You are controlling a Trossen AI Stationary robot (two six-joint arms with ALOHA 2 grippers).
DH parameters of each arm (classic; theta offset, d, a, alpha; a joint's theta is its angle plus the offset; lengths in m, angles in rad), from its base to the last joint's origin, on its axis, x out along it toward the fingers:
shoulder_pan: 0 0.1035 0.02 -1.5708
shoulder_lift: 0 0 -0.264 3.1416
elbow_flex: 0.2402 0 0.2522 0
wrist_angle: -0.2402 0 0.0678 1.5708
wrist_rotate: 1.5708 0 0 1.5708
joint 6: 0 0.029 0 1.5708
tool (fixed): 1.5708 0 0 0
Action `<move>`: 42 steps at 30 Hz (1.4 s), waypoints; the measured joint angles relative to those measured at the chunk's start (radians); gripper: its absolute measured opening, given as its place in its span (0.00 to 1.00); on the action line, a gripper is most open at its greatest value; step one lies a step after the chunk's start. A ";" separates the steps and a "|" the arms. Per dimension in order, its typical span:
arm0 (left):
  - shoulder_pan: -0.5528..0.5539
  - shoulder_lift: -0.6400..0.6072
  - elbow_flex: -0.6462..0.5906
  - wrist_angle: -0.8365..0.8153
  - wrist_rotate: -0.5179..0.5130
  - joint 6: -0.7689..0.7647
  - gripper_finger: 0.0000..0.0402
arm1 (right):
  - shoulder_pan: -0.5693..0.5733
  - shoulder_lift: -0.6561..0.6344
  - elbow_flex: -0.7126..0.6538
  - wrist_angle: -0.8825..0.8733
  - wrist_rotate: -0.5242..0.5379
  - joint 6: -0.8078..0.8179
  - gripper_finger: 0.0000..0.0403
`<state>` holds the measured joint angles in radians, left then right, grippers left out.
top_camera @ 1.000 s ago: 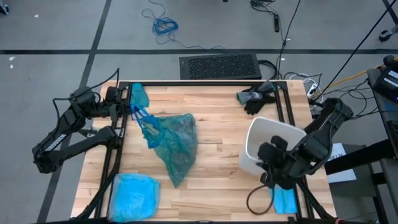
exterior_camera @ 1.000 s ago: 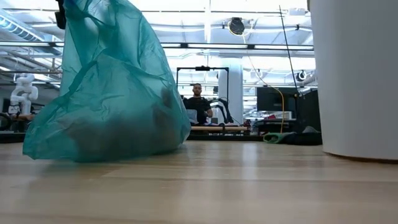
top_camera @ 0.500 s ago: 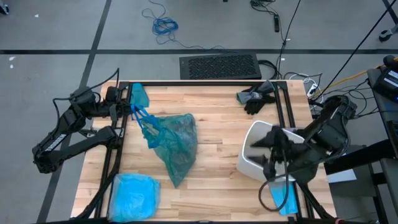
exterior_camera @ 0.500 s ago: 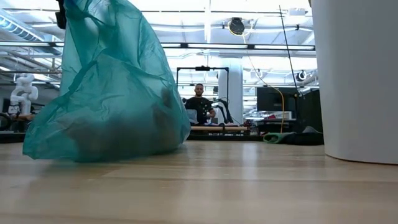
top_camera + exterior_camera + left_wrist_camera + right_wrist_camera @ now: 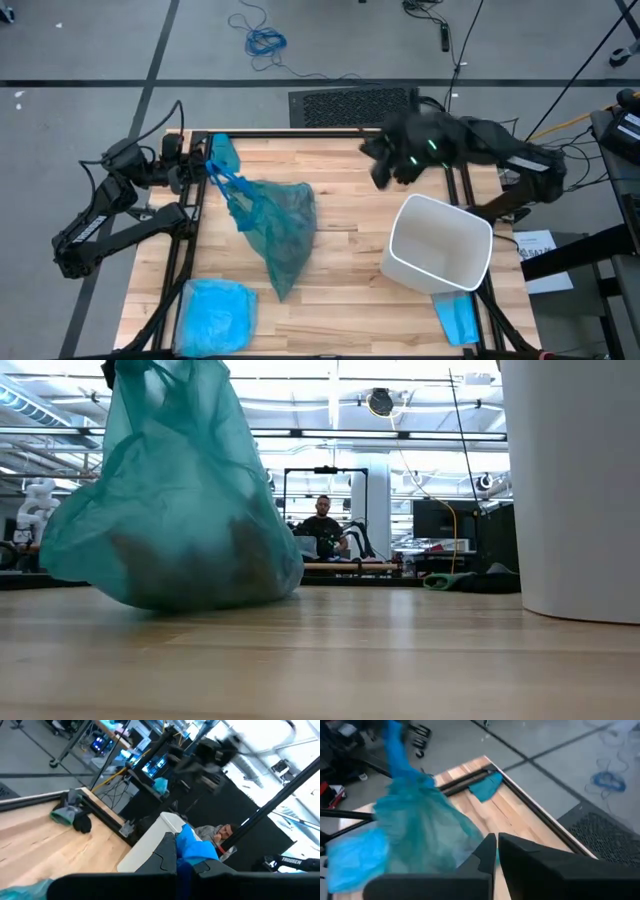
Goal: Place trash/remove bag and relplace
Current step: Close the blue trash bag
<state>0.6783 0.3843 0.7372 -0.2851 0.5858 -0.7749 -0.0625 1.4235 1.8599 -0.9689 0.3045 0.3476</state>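
Wooden slatted table (image 5: 350,230), as it stands:

- Crinkly translucent teal-green plastic bag (image 5: 275,225): full, dark lumps showing through, resting on the left half of the table; neck pulled up toward the left edge.
- Left gripper (image 5: 197,170): at the left edge, fingers closed on the bag's neck.
- Right gripper (image 5: 382,165): above the far right of the table, fingers (image 5: 487,852) pressed together, holding nothing.
- White plastic bin (image 5: 437,245): upright, right side, unlined.
- Pale sky-blue plastic bag (image 5: 215,312): near left corner.
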 joint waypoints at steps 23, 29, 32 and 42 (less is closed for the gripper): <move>-0.036 0.564 0.046 0.932 -0.069 -0.205 0.00 | -0.377 0.330 -0.070 0.246 -0.547 -0.232 0.00; -0.113 0.896 0.368 1.028 -0.046 -0.161 0.00 | -0.469 0.188 -0.258 0.317 -0.582 -0.230 0.00; -0.122 1.034 0.542 1.012 -0.002 -0.131 0.00 | -0.492 0.132 -0.368 0.418 -0.625 -0.194 0.00; -0.056 1.121 0.689 0.682 0.116 0.039 0.00 | -0.486 0.104 -0.462 0.550 -0.611 -0.156 0.00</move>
<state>0.6225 1.5052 1.4264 0.3969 0.7021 -0.7355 -0.5488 1.5276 1.3975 -0.4188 -0.3060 0.1919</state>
